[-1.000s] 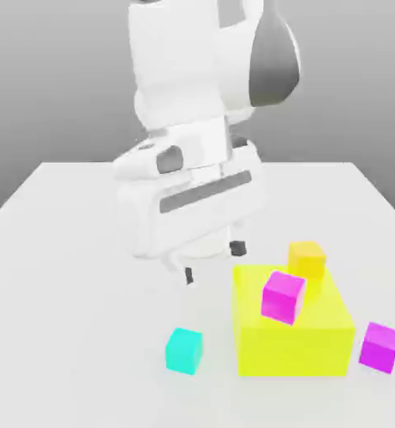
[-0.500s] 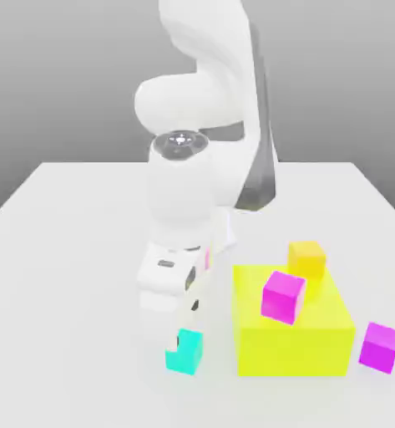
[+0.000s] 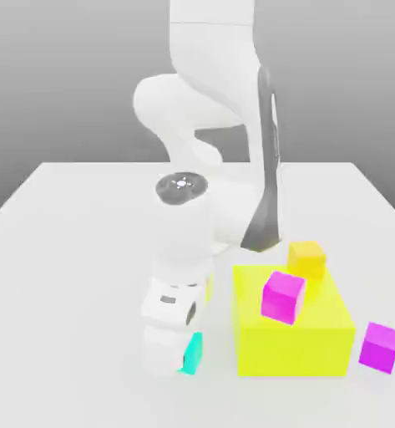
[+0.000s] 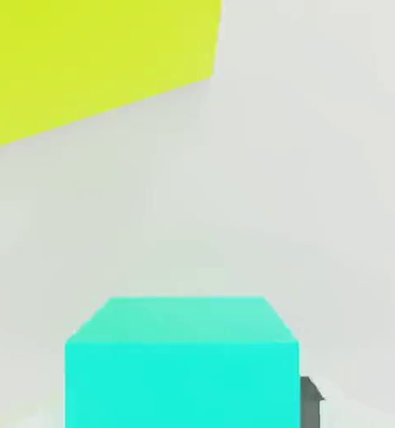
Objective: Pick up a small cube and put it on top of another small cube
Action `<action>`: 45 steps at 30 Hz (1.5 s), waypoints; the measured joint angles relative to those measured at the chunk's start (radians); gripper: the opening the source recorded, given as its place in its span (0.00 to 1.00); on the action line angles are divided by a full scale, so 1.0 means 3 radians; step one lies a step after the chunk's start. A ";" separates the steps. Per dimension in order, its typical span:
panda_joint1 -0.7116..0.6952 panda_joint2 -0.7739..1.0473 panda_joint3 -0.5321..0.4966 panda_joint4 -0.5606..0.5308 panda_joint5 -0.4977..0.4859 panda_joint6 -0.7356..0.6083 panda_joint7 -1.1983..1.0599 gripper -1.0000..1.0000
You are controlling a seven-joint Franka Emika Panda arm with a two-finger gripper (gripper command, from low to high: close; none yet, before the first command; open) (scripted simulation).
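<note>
The small plain cyan cube (image 3: 192, 354) sits on the white table (image 3: 58, 251) at lower centre of the exterior view, mostly hidden behind the white robot hand (image 3: 169, 334) lowered over it. In the hand view the cyan cube (image 4: 182, 368) is close, with a dark fingertip (image 4: 311, 399) beside it; whether the pincer grips it I cannot tell. Just right stands the big yellow block (image 3: 305, 330), carrying a magenta cube (image 3: 282, 296), an orange cube (image 3: 306, 259) behind. Another magenta cube (image 3: 379, 346) lies at far right.
</note>
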 joint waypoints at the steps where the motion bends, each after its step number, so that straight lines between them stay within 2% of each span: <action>1: 0.0022 -0.0017 -0.0026 -0.0002 -0.0015 -0.0013 0.0010 0.00; 5: 0.0301 -0.0230 -0.0362 -0.0039 -0.0232 -0.0170 0.0167 0.00; 9: 0.0520 -0.0481 -0.0668 -0.0095 -0.0596 -0.0352 0.0438 0.00; 15: 0.0618 -0.0826 -0.0869 -0.0196 -0.1049 -0.0611 0.0788 0.00; 20: 0.1003 -0.1189 -0.0709 0.0065 -0.0334 -0.1038 0.0146 0.00; 23: 0.1214 -0.1507 -0.0646 0.0148 -0.0186 -0.1365 -0.0278 0.00; 28: 0.1511 -0.2103 -0.0427 0.0079 -0.0451 -0.1873 -0.0875 0.00; 35: 0.1736 -0.2871 0.0001 -0.0298 -0.1306 -0.2451 -0.1588 0.00; 37: 0.1770 -0.2862 0.0077 -0.0446 -0.1490 -0.2364 -0.1720 0.00; 41: 0.1791 -0.2500 0.0074 -0.0621 -0.1557 -0.1851 -0.1761 0.00; 42: 0.1793 -0.2429 0.0069 -0.0648 -0.1561 -0.1754 -0.1763 1.00; 45: 0.1793 -0.2429 0.0069 -0.0648 -0.1561 -0.1754 -0.1763 1.00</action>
